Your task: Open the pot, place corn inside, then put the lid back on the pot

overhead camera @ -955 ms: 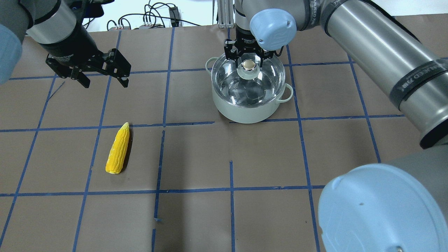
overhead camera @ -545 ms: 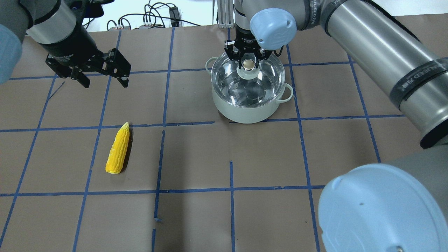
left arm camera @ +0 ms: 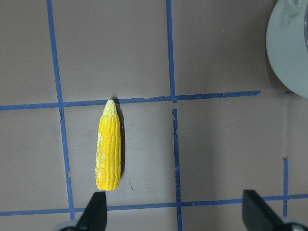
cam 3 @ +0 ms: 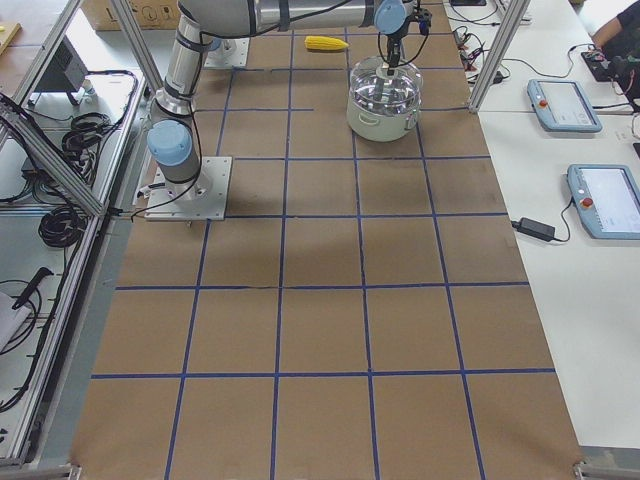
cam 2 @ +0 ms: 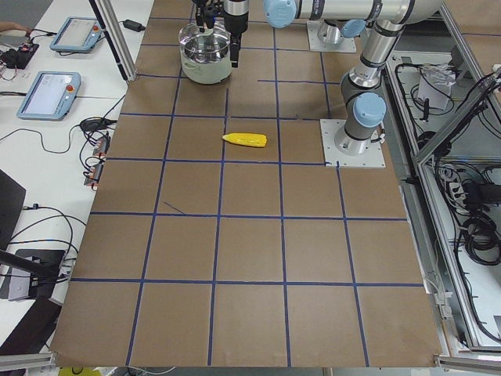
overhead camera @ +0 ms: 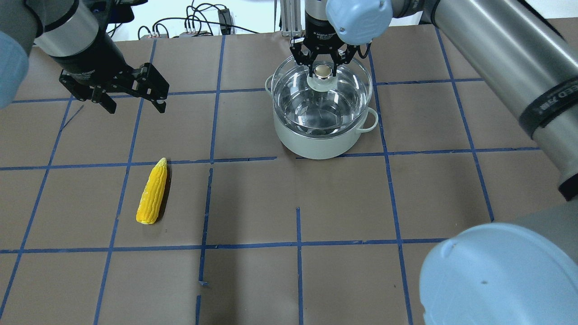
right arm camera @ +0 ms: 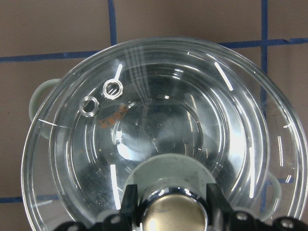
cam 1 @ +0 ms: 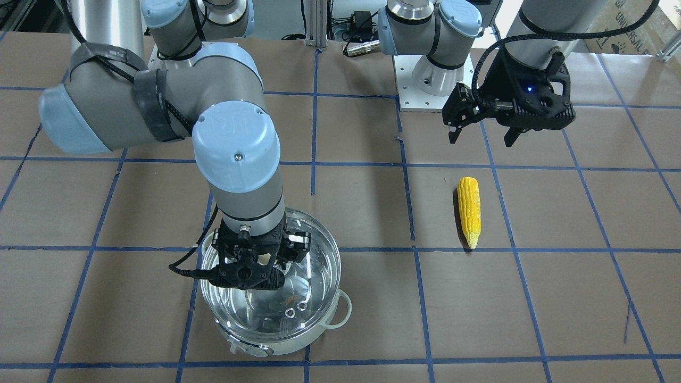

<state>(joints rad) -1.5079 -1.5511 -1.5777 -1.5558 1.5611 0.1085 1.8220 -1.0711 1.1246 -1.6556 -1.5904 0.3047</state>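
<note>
Lid-off step: your right gripper (overhead camera: 321, 67) is clamped on the lid (overhead camera: 295, 97) knob, lid seemingly just above the pot (overhead camera: 316, 145). Next, carry it aside. Left gripper (overhead camera: 135, 107) gapes empty; corn (overhead camera: 152, 193) lies below it.

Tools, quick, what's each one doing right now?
Left tool: open, holding nothing.
Right tool: shut on the knob of the lid.

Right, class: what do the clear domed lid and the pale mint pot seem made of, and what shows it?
Clear domed lid: probably glass, glossy; see-through, with white glints. Pale mint pot: outside looks like smooth coated metal, though plastic possible; lining mirror-bright, likely steel.
</note>
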